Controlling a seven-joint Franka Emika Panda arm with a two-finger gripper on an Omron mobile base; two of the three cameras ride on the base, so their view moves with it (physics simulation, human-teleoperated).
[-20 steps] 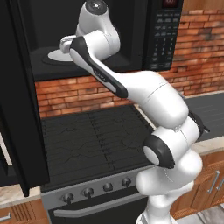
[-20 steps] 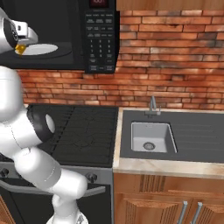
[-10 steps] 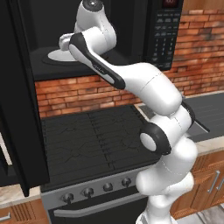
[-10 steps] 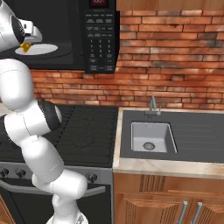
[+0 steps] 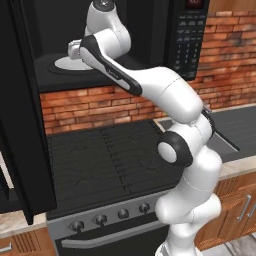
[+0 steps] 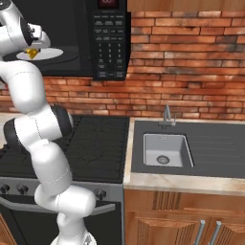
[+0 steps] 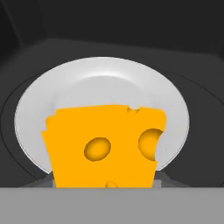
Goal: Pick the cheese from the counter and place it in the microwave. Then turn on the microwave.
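Gripper [image 6: 31, 53] clamped on cheese [image 7: 105, 146] above white plate [image 7: 105, 83] inside microwave [image 6: 107, 38].

Even, diffuse rendered light across my base views; no glare, no blur. Microwave [image 5: 100, 45] cavity dim. In my hand view, plate [image 7: 103, 83] bright, cheese [image 7: 105, 148] flatly lit, edges sharp.

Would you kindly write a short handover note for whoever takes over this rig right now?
Gripper: inside the open microwave, shut on the cheese.
Cheese: held just above the white plate in the microwave cavity; whether it touches the plate cannot be told.
Done: cheese picked up and carried into the microwave.
Left: release the cheese onto the plate, withdraw the arm, close the door, turn the microwave on.
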